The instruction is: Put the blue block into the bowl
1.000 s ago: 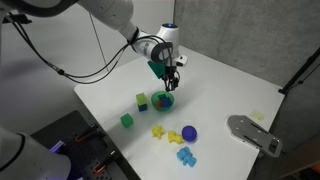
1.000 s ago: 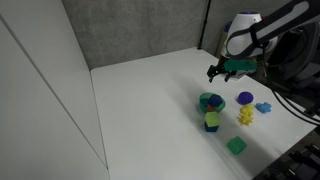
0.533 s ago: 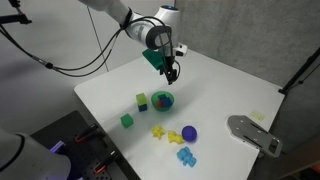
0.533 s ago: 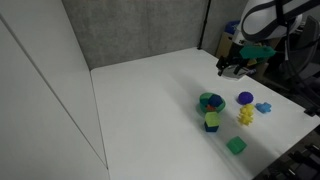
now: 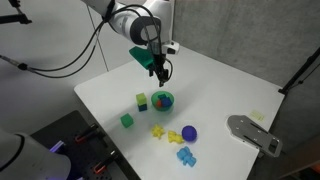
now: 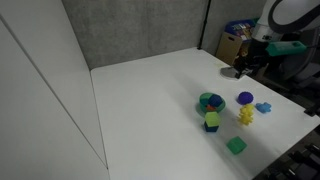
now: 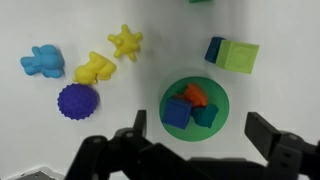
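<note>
Wrist view, l. to r.: at far left a cyan jagged piece (image 7: 42, 60), then a yellow piece (image 7: 95, 67) and a yellow star-like piece (image 7: 126, 42), w/ a dark blue round piece (image 7: 75, 101) just beside. At centre the bowl (image 7: 218, 98), w/ the blue block (image 7: 178, 113) lying inside, next to an orange piece (image 7: 194, 95) and a teal piece (image 7: 207, 116). Right of bowl, a green cube (image 7: 238, 55) touching a darker block (image 7: 214, 48). At bottom edge the gripper (image 7: 196, 125), released: fingers (image 7: 135, 132) spread wide, nothing between. In an exterior view, gripper (image 5: 161, 72) up above the table (image 5: 230, 90), on far side of bowl (image 5: 163, 101), not touching. At far right a grey flat object (image 5: 255, 133).
</note>
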Robot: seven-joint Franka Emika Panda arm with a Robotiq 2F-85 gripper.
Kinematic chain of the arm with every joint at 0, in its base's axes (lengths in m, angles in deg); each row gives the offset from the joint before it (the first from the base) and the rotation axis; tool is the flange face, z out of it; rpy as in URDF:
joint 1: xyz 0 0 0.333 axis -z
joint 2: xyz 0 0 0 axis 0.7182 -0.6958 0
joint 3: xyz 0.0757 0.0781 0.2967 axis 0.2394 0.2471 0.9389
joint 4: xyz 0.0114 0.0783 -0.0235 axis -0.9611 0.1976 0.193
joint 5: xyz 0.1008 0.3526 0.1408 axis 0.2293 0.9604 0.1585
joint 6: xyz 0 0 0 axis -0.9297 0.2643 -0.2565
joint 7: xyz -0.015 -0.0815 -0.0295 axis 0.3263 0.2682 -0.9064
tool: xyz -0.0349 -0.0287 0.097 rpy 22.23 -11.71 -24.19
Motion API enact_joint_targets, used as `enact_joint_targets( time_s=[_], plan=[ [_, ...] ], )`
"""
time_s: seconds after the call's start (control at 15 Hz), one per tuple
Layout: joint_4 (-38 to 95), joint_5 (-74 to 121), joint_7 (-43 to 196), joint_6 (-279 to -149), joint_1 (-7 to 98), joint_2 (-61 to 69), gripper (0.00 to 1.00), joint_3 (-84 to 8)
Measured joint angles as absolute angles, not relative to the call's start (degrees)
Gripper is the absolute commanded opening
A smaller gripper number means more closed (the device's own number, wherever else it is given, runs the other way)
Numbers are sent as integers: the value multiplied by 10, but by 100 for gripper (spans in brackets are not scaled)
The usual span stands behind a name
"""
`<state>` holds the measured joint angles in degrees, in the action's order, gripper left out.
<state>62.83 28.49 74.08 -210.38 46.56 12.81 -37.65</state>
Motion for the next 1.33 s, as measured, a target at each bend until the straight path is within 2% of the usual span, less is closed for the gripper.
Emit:
enact_joint_targets(
  time_s=[0.47, 1.0, 1.33],
  plan=[
    [698, 249, 762, -2043, 472, 258, 100, -377],
    [662, 249, 778, -1885, 472, 388, 100, -377],
    [644, 258, 806, -1857, 472, 403, 100, -377]
  ],
)
